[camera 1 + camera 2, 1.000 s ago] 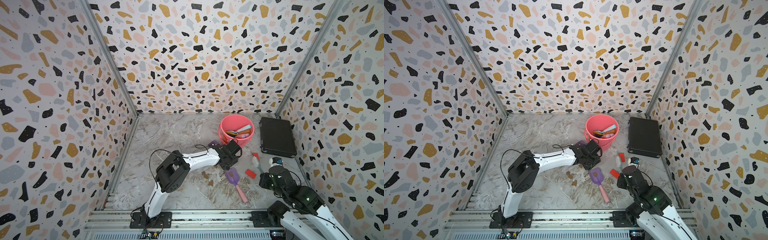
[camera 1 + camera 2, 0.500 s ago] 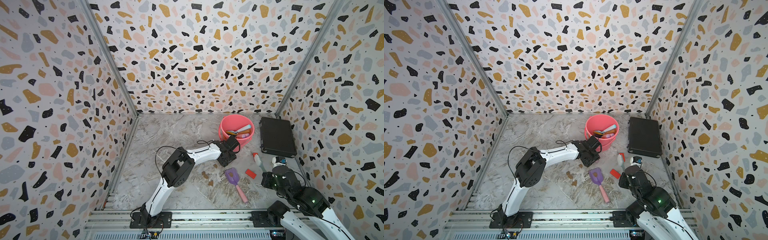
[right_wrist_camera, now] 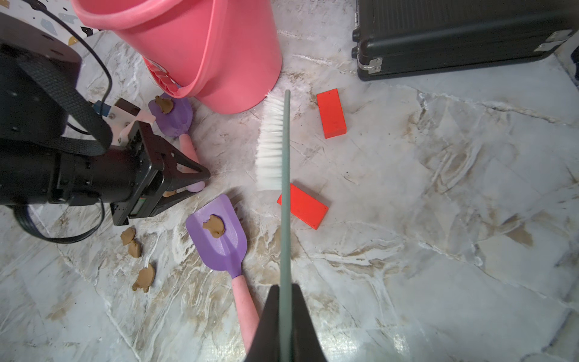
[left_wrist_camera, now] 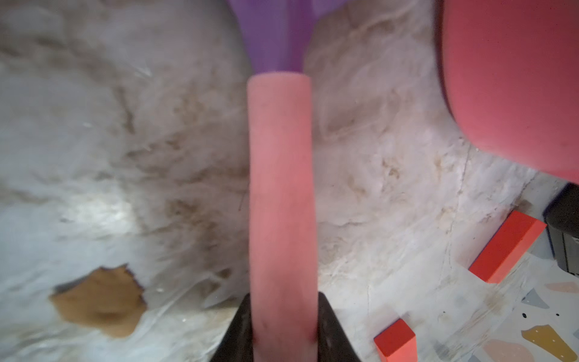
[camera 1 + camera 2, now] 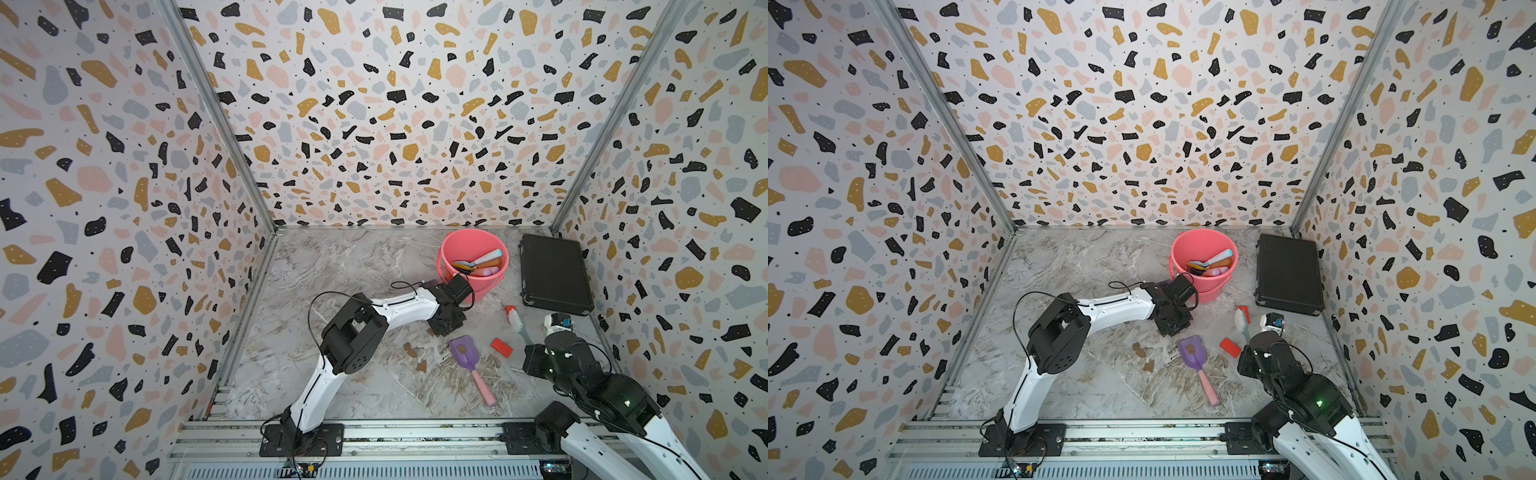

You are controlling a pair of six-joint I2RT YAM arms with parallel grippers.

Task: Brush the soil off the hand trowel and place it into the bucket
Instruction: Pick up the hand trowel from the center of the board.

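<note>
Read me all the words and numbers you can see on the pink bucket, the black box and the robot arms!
No text can be read.
Sticker on the round coral-pink plastic bucket: red and white, partly hidden, unreadable.
Small green label on the left gripper: too small.
Flat black case: no writing shows.

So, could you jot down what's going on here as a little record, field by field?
left fingers: closed round the pink handle of the small trowel beside the bucket
right fingers: closed on the brush, clear of both trowels
soil: one lump on the small trowel, one on the flat trowel, loose lumps on the floor
bucket: upright, tools inside
also there: two red blocks, black case
</note>
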